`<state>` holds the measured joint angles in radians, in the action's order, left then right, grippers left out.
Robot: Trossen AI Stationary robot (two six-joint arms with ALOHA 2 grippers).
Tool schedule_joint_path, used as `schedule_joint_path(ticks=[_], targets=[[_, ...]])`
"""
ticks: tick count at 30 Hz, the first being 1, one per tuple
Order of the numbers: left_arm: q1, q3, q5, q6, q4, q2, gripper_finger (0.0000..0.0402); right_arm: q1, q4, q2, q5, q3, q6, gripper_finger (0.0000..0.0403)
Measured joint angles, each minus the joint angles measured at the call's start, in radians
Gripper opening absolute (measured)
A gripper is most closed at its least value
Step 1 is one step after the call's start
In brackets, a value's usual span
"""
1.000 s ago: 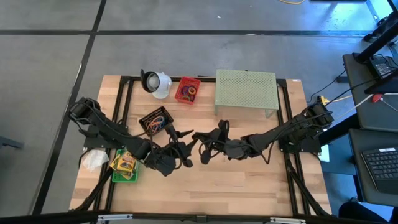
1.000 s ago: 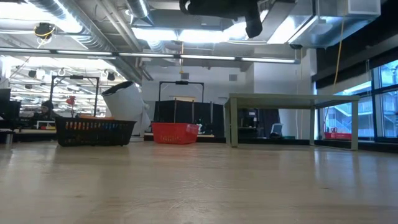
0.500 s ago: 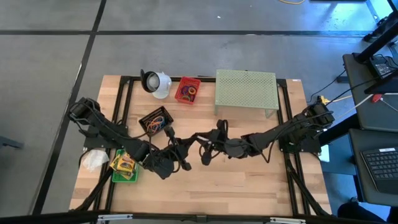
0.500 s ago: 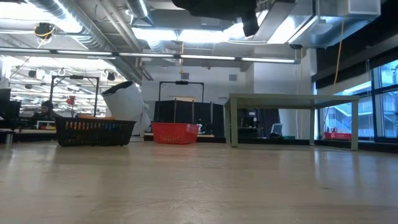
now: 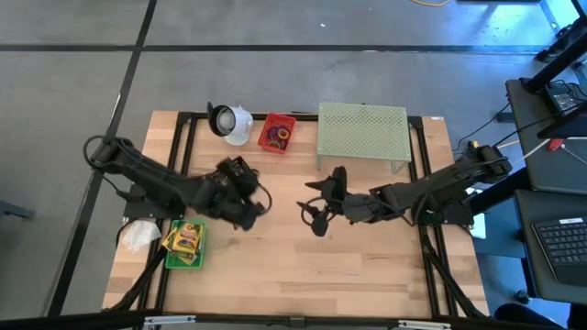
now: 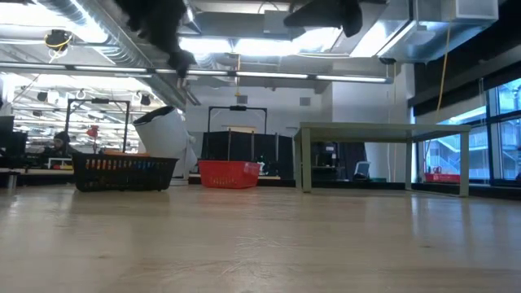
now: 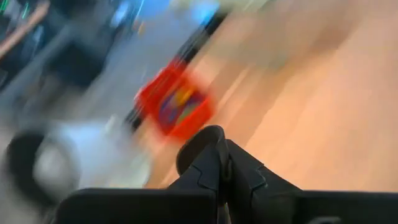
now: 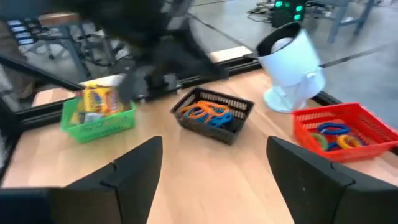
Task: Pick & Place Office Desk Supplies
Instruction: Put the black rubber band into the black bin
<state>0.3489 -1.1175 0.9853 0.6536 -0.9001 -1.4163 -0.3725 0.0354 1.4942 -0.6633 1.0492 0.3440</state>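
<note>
**Desk:** Where did things stand on the bench [image 5: 303, 275] when this was taken?

**Operator:** From my remote seat, the supplies I could see were all in bins. The crayon boxes [image 5: 183, 240] lay in the green bin [image 5: 184, 261] at the left edge. Orange and blue loops [image 8: 208, 113] sat in the black basket [image 8: 214, 118] near the middle rear. More coloured loops [image 5: 278, 135] filled the red bin [image 5: 276, 133] at the back, beside the white cup [image 5: 229, 122]. I saw nothing loose on the open wood.

**Desk:** And the arms?

**Operator:** The left gripper [image 5: 255, 203] hung above the black basket with its fingers [image 7: 205, 155] pressed together. I could not make out anything between them; the wrist view was smeared. The right gripper [image 5: 316, 218] hovered over the bench centre, in front of the mesh stand [image 5: 363, 134], its fingers [image 8: 140, 168] spread wide and empty.

**Desk:** So how far along?

**Operator:** Well advanced, I judged. With everything visible already binned, what remained was at most whatever the left arm might have carried, or a further move between bins. I couldn't tell which.
</note>
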Motion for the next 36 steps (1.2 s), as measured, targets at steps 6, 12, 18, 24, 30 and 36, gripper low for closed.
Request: schedule_joint_path(ticks=[6, 12, 18, 24, 30, 36], targets=[[-0.144, 0.043, -0.166, 0.178, -0.278, 0.003, 0.0003, -0.001, -0.004, 0.001, 0.005, 0.0, 0.003, 0.0282], [-0.296, 0.203, -0.393, 0.069, -0.195, 0.015, 0.0003, -0.002, -0.008, 0.005, 0.033, 0.0, 0.016, 0.0269], [-0.385, 0.24, -0.53, -0.086, -0.115, 0.037, 0.0004, -0.002, -0.018, 0.005, 0.059, 0.0, 0.019, 0.0261], [-0.413, 0.239, -0.589, -0.144, -0.099, 0.047, 0.0031, -0.002, -0.04, 0.006, 0.062, 0.0, 0.025, 0.026], [-0.425, 0.239, -0.597, -0.178, -0.105, 0.047, 0.0092, 0.0, -0.044, 0.006, 0.063, 0.0, 0.027, 0.026], [-0.425, 0.239, -0.576, -0.197, -0.105, 0.047, 0.0145, 0.0, -0.047, 0.006, 0.077, 0.0, 0.026, 0.026]])
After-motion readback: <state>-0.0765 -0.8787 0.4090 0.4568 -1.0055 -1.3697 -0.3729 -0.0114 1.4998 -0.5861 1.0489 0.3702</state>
